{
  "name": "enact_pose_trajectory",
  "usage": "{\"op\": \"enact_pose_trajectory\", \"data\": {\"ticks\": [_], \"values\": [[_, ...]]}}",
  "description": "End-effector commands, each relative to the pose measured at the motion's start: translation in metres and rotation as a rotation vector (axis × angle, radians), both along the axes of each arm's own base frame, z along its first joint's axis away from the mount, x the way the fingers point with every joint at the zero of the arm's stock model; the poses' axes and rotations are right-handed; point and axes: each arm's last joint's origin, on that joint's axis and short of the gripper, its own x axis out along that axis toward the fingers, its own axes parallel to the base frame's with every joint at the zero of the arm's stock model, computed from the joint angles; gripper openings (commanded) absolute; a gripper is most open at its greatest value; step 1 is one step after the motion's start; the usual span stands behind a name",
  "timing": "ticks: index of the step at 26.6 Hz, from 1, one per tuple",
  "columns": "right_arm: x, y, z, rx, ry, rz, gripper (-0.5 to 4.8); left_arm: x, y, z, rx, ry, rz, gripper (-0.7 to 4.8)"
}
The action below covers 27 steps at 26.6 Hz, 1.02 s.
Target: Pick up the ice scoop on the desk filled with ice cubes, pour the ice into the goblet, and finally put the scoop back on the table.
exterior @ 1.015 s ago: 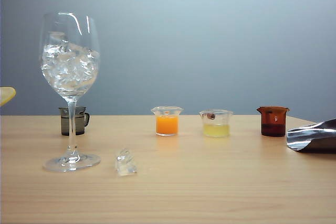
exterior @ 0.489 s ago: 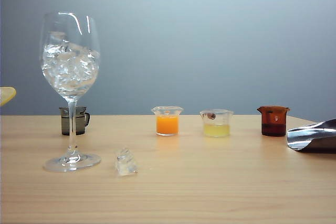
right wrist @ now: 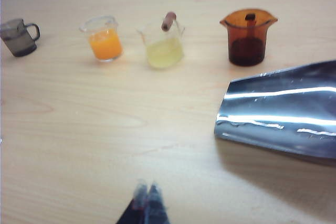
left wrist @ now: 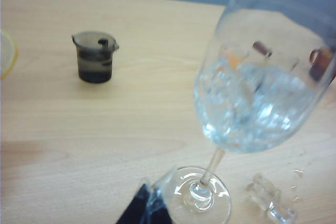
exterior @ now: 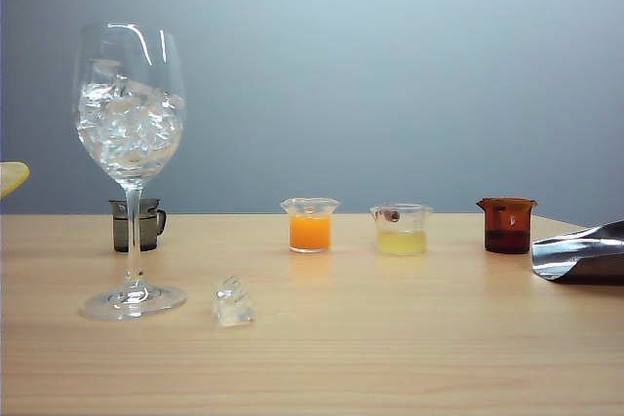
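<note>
across the exterior frames almost nothing has moved: the goblet, the scoop and the row of small vessels sit exactly as a second ago, and only the stray ice lump near the goblet's foot looks a shade differently turned, which may be no more than flicker.

the goblet stands at the left of the exterior view on the counter, its bowl filled with ice cubes, so the pour looks done. the one lump lying on the wood just right of the foot probably spilled over the rim. the ice scoop lies on its side at the right edge of that view, mouth toward the centre, empty as far as can be seen and resting on the counter with nothing gripping it; that reads as the put-back step finished too.

neither arm shows in the exterior view. the left claw appears at the lower edge of its wrist view as a dark tip just beside the goblet's foot, holding nothing; whether its fingers are parted i cannot tell. the right claw sits low centre in its wrist view, fingers clenched together on nothing, well apart from the scoop at the right of that frame.

behind, the dark grey mug, the orange beaker, the pale yellow beaker and the brown beaker are untouched bystanders.
</note>
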Motion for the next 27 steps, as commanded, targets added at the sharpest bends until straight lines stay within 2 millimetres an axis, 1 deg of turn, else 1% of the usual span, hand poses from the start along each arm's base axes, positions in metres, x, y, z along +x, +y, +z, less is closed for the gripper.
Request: {"op": "enact_pose_trajectory", "data": {"ticks": [1, 6, 10, 27], "values": [[0.001, 0.000, -0.006, 0.032, 0.026, -0.011, -0.09, 0.003, -0.002, -0.010, -0.017, -0.025, -0.008, -0.06], [0.001, 0.000, -0.007, 0.036, 0.031, -0.008, -0.08, 0.005, -0.003, -0.025, 0.016, 0.000, -0.013, -0.06], [0.001, 0.000, -0.007, 0.036, 0.030, -0.008, -0.08, 0.005, -0.004, -0.031, 0.022, 0.003, -0.050, -0.06], [0.000, 0.000, -0.006, 0.044, 0.011, -0.009, -0.09, 0.005, -0.004, -0.032, 0.016, 0.026, -0.069, -0.02]]}}
